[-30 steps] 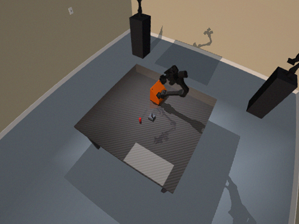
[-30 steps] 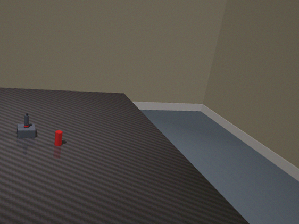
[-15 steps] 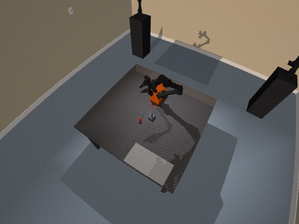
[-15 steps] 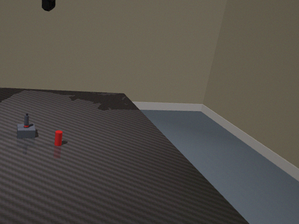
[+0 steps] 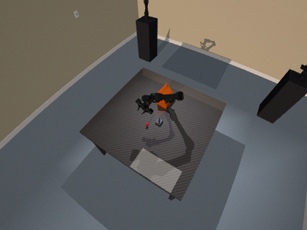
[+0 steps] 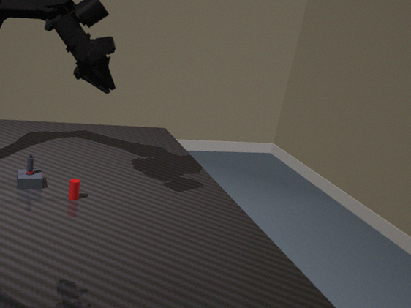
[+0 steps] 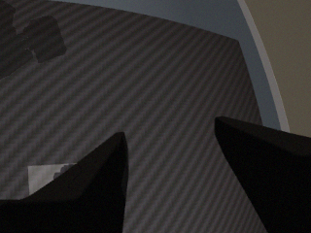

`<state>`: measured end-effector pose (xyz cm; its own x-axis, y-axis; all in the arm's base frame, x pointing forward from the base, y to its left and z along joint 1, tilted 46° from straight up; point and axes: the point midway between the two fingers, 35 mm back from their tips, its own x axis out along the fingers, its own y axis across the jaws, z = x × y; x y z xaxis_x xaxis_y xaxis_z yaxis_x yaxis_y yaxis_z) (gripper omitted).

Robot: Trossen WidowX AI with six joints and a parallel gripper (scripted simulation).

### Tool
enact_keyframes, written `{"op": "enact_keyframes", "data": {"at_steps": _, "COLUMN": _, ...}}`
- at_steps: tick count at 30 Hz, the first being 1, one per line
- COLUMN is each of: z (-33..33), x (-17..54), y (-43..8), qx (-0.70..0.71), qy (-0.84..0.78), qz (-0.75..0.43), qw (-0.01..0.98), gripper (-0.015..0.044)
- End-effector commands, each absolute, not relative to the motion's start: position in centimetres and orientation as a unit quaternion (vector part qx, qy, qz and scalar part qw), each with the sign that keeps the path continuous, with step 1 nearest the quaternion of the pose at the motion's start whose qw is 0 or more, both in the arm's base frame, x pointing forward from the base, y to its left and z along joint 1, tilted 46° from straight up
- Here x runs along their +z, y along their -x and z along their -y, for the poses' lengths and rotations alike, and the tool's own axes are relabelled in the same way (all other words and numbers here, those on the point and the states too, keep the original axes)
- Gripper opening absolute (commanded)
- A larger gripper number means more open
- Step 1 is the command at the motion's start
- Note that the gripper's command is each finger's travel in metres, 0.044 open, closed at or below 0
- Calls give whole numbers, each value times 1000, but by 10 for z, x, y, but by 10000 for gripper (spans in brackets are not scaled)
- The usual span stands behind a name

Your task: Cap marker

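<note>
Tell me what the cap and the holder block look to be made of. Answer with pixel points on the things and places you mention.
Cap [image 5: 147,124] [image 6: 74,189]: probably plastic, smooth and evenly red, though painted metal is possible. Holder block [image 5: 158,123] [image 6: 29,181]: matte gray, perhaps plastic or metal; its plain, flat faces leave that open.

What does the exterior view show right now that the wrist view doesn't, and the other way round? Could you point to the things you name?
Only the exterior view: the red cap [image 5: 146,125] [image 6: 74,189] standing on the table, and the marker [image 6: 30,164] upright in the holder block [image 5: 158,123] [image 6: 29,181], uncapped.

Only the wrist view: a pale rectangular patch [image 5: 158,175] [image 7: 41,175] on the table top, and the gap between the fingers, plainly open with nothing in it.

Both: the gripper [image 5: 141,111] [image 6: 110,90] [image 7: 170,132], the striped table top [image 5: 113,114] [image 6: 186,264] [image 7: 160,73], floor and wall.
</note>
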<state>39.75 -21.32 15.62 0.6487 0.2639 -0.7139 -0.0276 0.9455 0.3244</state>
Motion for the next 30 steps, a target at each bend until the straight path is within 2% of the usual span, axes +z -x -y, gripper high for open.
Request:
{"op": "enact_keyframes", "data": {"at_steps": 1, "z": 180, "x": 120, "y": -397, "qx": 98, "qy": -235, "qz": -472, "qw": 844, "gripper": 231}}
{"op": "enact_keyframes", "data": {"at_steps": 11, "z": 65, "x": 37, "y": -361, "qx": 74, "qy": -457, "qz": -675, "qw": 575, "gripper": 231}}
{"op": "enact_keyframes", "data": {"at_steps": 30, "z": 31, "x": -2, "y": -367, "qx": 73, "qy": -460, "qz": -678, "qw": 569, "gripper": 231}}
